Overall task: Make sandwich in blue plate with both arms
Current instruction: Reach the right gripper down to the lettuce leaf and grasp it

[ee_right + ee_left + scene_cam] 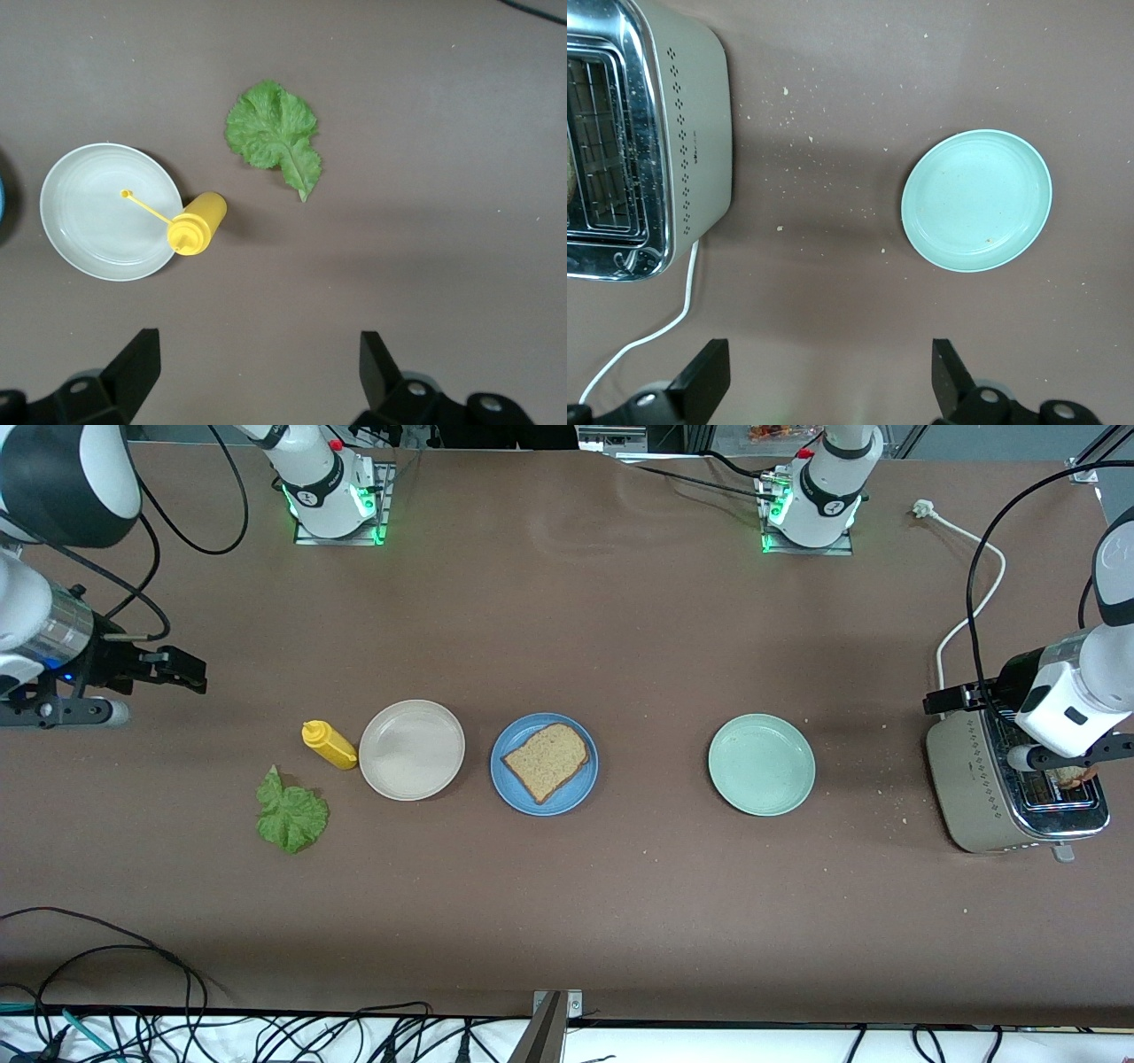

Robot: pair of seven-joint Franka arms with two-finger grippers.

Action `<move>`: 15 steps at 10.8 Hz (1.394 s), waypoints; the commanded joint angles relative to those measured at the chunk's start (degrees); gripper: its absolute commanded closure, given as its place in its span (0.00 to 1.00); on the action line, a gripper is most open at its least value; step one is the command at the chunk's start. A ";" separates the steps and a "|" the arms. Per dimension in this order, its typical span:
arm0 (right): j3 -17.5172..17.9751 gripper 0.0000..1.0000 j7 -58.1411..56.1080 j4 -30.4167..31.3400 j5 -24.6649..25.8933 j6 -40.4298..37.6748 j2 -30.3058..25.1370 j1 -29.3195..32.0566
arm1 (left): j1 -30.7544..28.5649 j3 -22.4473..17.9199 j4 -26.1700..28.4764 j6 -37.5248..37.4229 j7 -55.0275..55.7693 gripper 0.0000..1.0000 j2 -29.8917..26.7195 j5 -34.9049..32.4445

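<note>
- lettuce leaf [275, 135] lies bare on table at right arm's end, nearer the camera than beige plate [411, 749]
- right gripper [252, 376] over the table there, jaws apart, empty
- left gripper [831, 381] by toaster [1010, 779], jaws apart, empty
- blue plate [516, 786] holds 1 bread slice [546, 760]

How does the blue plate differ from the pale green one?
The blue plate carries a slice of brown bread; the pale green plate carries nothing but a few crumbs. The blue plate sits beside the beige plate, toward the right arm's end of the table; the green plate sits alone, toward the toaster at the left arm's end. Both are round, shallow-rimmed and look about equal in size.
</note>
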State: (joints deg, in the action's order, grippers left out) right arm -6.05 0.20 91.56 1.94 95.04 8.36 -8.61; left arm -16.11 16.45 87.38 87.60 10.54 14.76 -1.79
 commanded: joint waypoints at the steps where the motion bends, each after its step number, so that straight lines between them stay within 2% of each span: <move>1: -0.10 0.00 -2.39 -2.60 -0.62 1.97 5.67 0.43 | -0.50 0.60 -0.46 -0.41 -1.49 0.00 -0.79 -1.46; 4: -0.19 0.00 -6.34 -6.74 -0.88 5.14 13.50 1.84 | -0.50 0.60 -0.46 -0.41 -1.49 0.00 -0.79 -1.46; 8: -0.27 0.00 -8.73 -6.92 -4.13 11.38 19.39 2.46 | -0.50 0.60 -0.20 -0.41 -1.49 0.00 -0.70 -1.55; 10: -0.10 0.00 -9.08 -6.49 -5.18 17.86 24.66 3.16 | -0.50 0.60 -0.20 -0.41 -1.49 0.01 -0.70 -1.55; 13: 0.08 0.00 -12.68 1.57 -5.81 33.84 27.49 3.16 | -0.50 0.60 -0.20 -0.50 -1.49 0.01 -0.70 -1.55; 15: 0.34 0.00 -12.68 5.98 -5.89 38.45 28.11 3.16 | -0.50 0.69 -0.28 -0.41 -1.49 0.01 -0.70 -1.55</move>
State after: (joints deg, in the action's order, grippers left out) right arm -6.27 -10.70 92.15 -2.67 128.78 37.43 -5.88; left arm -16.17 16.55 87.10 87.57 10.31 14.65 -1.81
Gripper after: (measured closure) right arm 0.000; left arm 0.009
